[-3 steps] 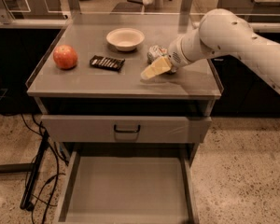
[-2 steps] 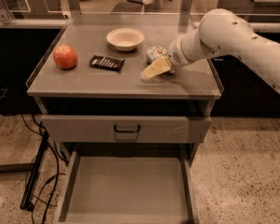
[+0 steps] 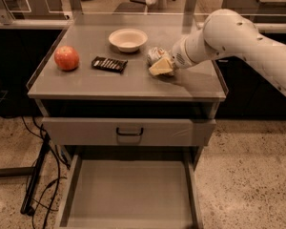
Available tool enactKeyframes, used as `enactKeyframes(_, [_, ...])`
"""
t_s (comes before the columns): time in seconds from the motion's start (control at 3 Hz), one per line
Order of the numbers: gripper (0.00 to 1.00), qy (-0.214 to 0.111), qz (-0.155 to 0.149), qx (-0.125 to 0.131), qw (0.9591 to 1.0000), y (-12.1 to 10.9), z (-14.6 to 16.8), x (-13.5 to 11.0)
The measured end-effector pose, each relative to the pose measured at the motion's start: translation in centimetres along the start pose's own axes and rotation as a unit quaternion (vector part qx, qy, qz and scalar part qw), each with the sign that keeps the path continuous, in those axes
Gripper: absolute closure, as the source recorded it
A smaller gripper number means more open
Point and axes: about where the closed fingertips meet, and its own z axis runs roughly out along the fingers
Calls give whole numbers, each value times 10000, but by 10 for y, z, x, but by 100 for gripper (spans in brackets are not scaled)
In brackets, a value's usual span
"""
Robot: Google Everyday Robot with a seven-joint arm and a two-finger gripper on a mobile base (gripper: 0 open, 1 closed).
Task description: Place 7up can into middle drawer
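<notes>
1. Camera view looks down on a grey cabinet w/ a flat top surface [image 3: 109, 82] and drawers below.
2. White arm [image 3: 238, 42] reaches in from the right side, across the surface's right edge.
3. Gripper [image 3: 160, 64] sits low over the right-centre part of the surface, pressed up against the can [image 3: 155, 55]; a yellowish part of it shows just in front of the can.
4. Can't tell whether the gripper is clamped on the can or just touching it; the view is blocked there.
5. Can is on top of the surface, just right of and below the bowl [image 3: 127, 39], tilted or lying, crumpled-looking. It is not in any drawer.
6. Bowl: pale, upright, near the back centre.
7. Dark flat bar [image 3: 109, 64] lies left of the can, btwn the can and the apple [image 3: 66, 57].
8. Apple: red, at the left side of the surface, well apart from the gripper.
9. Drawer front [image 3: 86, 132] w/ a black loop handle [image 3: 129, 132] sits just under the surface.
10. Middle drawer [image 3: 128, 190] is pulled out below that front, toward the camera; plain grey floor and low side walls show.
11. Black cables [image 3: 38, 175] hang at the left, down to the speckled floor [image 3: 248, 175].
</notes>
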Motion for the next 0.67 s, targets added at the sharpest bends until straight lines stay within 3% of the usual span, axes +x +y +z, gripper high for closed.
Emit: enactKeyframes(0.67, [97,0,0,-1,10000,0,0,0])
